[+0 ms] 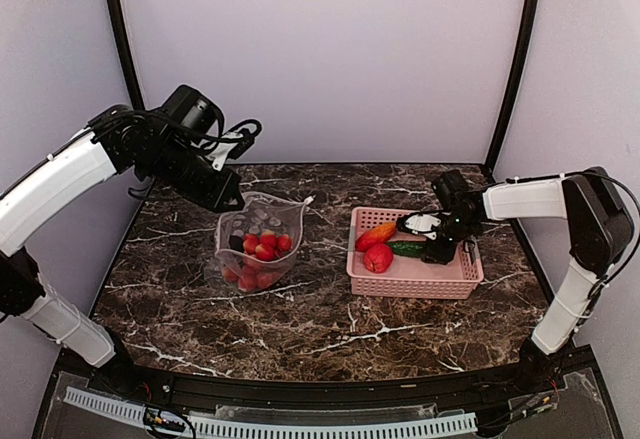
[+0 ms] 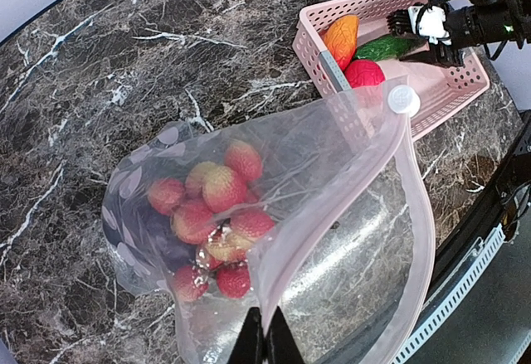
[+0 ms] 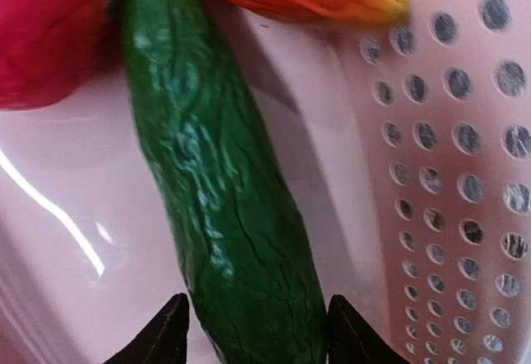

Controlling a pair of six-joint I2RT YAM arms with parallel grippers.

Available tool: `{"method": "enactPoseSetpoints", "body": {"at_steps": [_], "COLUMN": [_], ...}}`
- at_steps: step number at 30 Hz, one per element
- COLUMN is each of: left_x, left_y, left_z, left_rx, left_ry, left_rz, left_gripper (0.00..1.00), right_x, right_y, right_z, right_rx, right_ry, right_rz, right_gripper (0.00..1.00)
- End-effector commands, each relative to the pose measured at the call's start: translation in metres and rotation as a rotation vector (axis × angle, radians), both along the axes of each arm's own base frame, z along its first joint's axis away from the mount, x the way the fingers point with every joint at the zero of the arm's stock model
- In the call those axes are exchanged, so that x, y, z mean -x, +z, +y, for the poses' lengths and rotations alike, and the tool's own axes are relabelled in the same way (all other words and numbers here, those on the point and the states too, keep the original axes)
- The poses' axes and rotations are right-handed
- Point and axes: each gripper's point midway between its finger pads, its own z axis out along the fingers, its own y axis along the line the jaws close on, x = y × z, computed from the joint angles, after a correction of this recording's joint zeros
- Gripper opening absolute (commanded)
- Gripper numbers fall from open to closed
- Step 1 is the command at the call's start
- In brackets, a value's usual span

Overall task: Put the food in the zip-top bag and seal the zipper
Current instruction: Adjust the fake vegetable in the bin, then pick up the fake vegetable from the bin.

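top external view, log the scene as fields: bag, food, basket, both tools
zip-top bag: mouth held open
zipper: unsealed
in bag: red berries
basket: pink, to the right of the bag
in basket: cucumber, orange-red piece, red piece
left tool: shut on the bag's mouth edge
right tool: one finger on each side of the cucumber; cannot tell whether it is clamped

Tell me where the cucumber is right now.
The cucumber lies in the pink basket, right of centre in the top view, beside the orange-red piece, the right hand straddling its end.
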Motion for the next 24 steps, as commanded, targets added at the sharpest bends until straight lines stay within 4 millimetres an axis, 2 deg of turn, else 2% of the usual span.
{"method": "enactPoseSetpoints", "body": {"at_steps": [1, 4, 7, 13, 16, 20, 24], "left_x": [0.009, 0.008, 0.01, 0.009, 0.008, 0.005, 0.003], "left_y": [0.007, 0.004, 0.001, 0.001, 0.001, 0.002, 0.003], "left_z": [0.003, 0.004, 0.001, -0.002, -0.004, -0.004, -0.005], "left_rx": [0.033, 0.025, 0.035, 0.05, 0.06, 0.054, 0.062], "left_ry": [-0.013, -0.01, -0.014, -0.014, -0.018, -0.011, -0.007], "left_rz": [-0.014, -0.013, 0.001, 0.001, 0.002, -0.006, -0.018], "left_gripper": [0.01, 0.01, 0.01, 0.01, 0.01, 0.01, 0.01], "right_x": [0.025, 0.018, 0.016, 0.024, 0.022, 0.019, 0.015], "right_y": [0.018, 0.017, 0.006, -0.01, -0.013, 0.004, 0.051], "right_z": [0.028, 0.026, 0.02, 0.014, 0.008, 0.0, -0.001], "right_rx": [-0.121, -0.101, -0.051, -0.024, -0.001, 0.021, -0.02], "right_ry": [0.094, 0.078, 0.068, 0.048, 0.03, 0.003, -0.028], "right_rz": [0.039, 0.029, 0.042, 0.089, 0.084, 0.049, -0.046], "right_gripper": [0.54, 0.54, 0.54, 0.53, 0.46, 0.33, 0.29]}}
